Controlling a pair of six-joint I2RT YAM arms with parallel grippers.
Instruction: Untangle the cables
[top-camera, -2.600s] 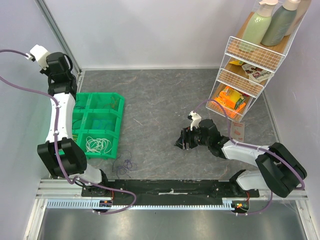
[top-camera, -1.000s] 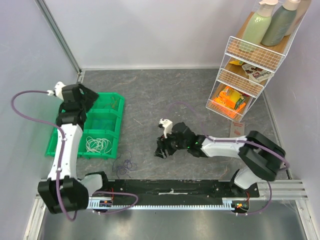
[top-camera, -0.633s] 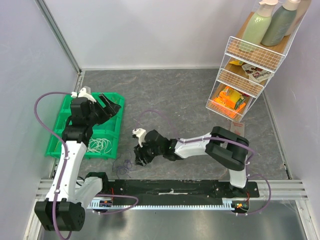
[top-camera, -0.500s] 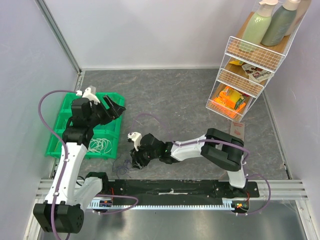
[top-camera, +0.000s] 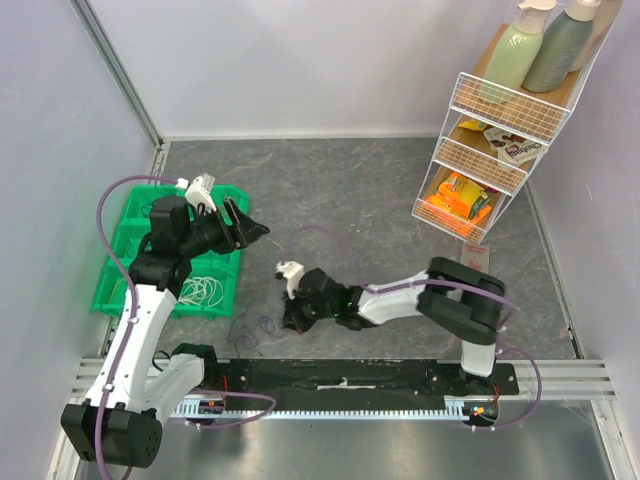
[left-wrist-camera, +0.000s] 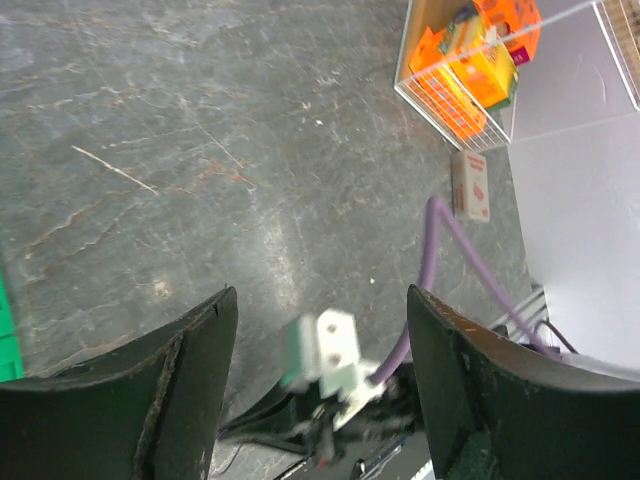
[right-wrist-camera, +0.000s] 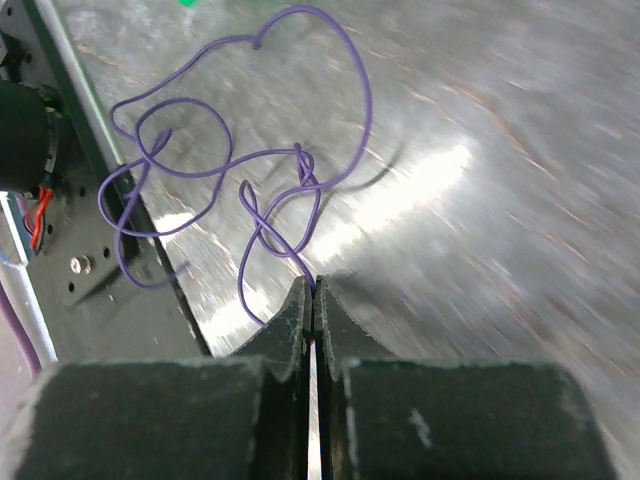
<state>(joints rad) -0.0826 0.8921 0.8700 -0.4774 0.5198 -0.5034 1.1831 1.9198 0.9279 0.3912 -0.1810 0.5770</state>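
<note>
The cables show as a thin purple wire (right-wrist-camera: 225, 165), loosely looped and knotted on the grey table near the front rail (top-camera: 252, 328). My right gripper (right-wrist-camera: 313, 285) is shut on one strand of it, with the loops lying just ahead of the fingertips. From above, the right gripper (top-camera: 291, 319) sits low on the table just right of the tangle. My left gripper (top-camera: 256, 232) hangs open above the table, right of the green bin. Its wide-apart fingers (left-wrist-camera: 160, 390) frame the right arm's wrist (left-wrist-camera: 325, 350) below.
A green compartment bin (top-camera: 138, 292) stands at the left with white coiled wires (top-camera: 198, 290) in its near cell. A wire rack (top-camera: 480, 150) of bottles and snack packs stands at the back right (left-wrist-camera: 455, 85). A small card (top-camera: 474, 262) lies below it. The black base rail (top-camera: 340, 375) runs along the near edge.
The right gripper reached left to the purple tangle, shut on a strand and drew back slightly right. The left arm swung out from over the bin toward the table's middle, jaws opening wide.
</note>
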